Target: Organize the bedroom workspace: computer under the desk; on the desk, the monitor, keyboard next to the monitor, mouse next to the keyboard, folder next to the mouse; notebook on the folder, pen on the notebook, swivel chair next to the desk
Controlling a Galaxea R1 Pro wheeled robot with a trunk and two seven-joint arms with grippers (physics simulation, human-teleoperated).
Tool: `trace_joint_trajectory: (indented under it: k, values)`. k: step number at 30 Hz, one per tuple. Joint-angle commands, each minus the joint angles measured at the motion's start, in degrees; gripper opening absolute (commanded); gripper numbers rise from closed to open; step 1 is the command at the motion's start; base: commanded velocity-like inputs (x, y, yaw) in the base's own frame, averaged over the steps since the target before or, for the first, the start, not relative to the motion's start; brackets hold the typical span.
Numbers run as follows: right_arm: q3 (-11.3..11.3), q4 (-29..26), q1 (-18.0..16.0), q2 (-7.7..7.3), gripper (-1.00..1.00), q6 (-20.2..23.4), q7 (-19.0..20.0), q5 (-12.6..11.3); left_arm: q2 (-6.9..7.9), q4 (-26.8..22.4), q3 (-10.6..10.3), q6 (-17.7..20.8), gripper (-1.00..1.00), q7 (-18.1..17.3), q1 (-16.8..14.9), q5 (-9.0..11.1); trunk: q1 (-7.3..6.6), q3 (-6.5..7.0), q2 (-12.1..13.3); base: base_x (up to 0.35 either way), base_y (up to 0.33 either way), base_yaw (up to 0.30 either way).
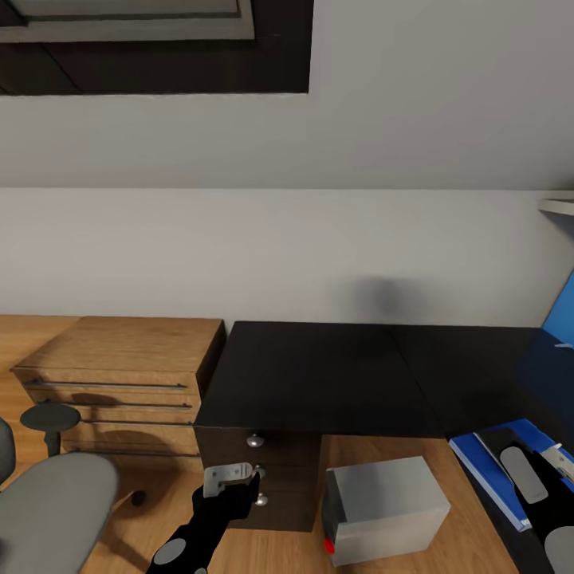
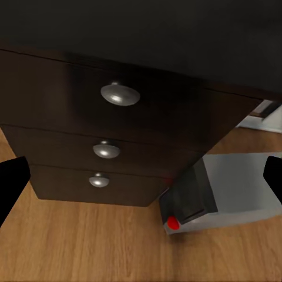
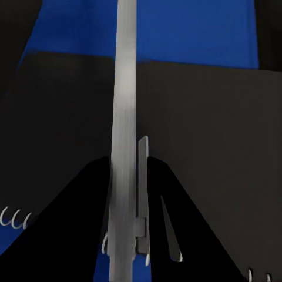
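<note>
Clamping the thin white-silver pen (image 3: 124, 117) in the right tool (image 3: 127, 176) above the dark notebook (image 3: 200, 147), ready for stacking; left tool (image 2: 141, 176) spread apart.

Right claw (image 3: 126, 194) grips the pen (image 3: 124, 117) over notebook (image 3: 200, 147) on folder (image 3: 176, 29)

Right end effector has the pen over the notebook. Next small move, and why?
Probably lower and release. The right end effector is shut on the pen, which hangs directly over the notebook, itself stacked on the folder. Contact between pen and notebook cannot be judged yet.
</note>
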Motion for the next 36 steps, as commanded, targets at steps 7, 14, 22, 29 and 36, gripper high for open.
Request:
trace_joint_trajectory:
  k: [7, 14, 22, 29, 36]
  values:
    - [0.0, -0.2, 0.0, 0.03, -1.00, 0.3, -0.1, -0.1, 0.00, -0.1, -0.1, 0.2, 1.00, 0.5, 0.0, 0.6, 1.55, -1.32, -2.9, 0.000, 0.000, 0.000]
    - [0.0, -0.2, 0.0, 0.08, 1.00, 0.3, -0.1, -0.1, 0.05, -0.1, -0.1, 0.3, 1.00, 0.4, 0.0, 0.6, 1.77, -1.50, -3.3, 0.000, 0.000, 0.000]
    - [0.0, -0.3, 0.1, 0.08, 1.00, 0.3, -0.1, -0.1, 0.16, 0.0, -0.1, 0.3, 1.00, 0.4, 0.0, 0.7, 1.77, -1.50, -3.3, 0.000, 0.000, 0.000]
    - [0.0, -0.4, 0.1, 0.08, 1.00, 0.3, -0.1, -0.1, 0.18, 0.1, -0.1, 0.3, 1.00, 0.4, 0.0, 0.6, 0.23, -0.24, -0.5, 0.000, 0.000, 0.000]
    - [0.2, -4.8, 0.1, 0.38, 1.00, 0.2, -0.3, -0.1, 0.13, 0.1, -0.1, 0.3, 1.00, 0.4, 0.0, 0.6, -1.30, 1.02, 2.3, 0.000, 0.000, 0.000]
